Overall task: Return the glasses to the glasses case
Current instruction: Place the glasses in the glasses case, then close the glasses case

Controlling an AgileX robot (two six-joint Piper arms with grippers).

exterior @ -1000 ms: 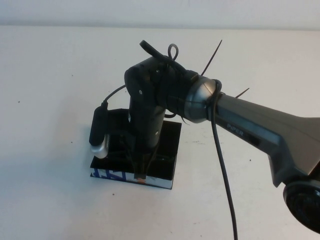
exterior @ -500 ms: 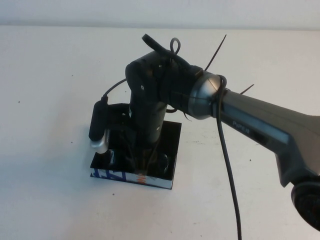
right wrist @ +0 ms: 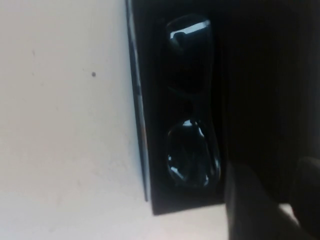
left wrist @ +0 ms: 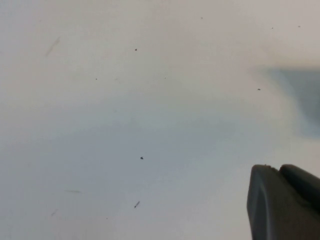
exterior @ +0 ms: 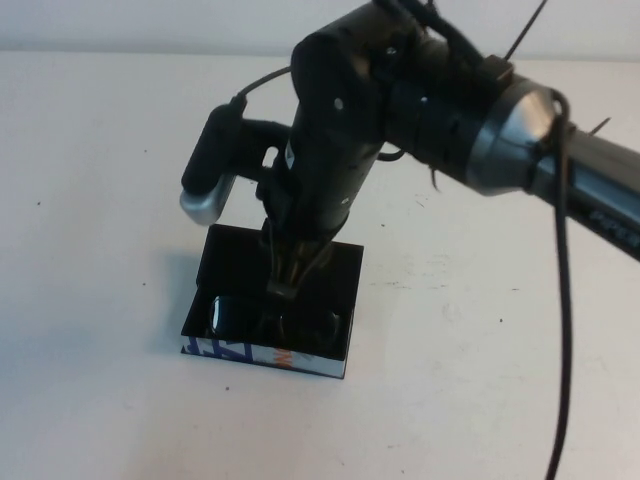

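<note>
High view shows you the dark rectangular-framed glasses (exterior: 275, 325) lying inside the black box glasses case (exterior: 342, 268), just under your right gripper (exterior: 285, 283); it holds nothing, its opening unclear; lid unclosed; left gripper (left wrist: 285, 200) hangs over bare table.

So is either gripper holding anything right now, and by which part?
Nothing is held. The dark rectangular-framed glasses lie inside the open black box-shaped glasses case; the right gripper hangs above them, apart. The left gripper is over bare table.
</note>
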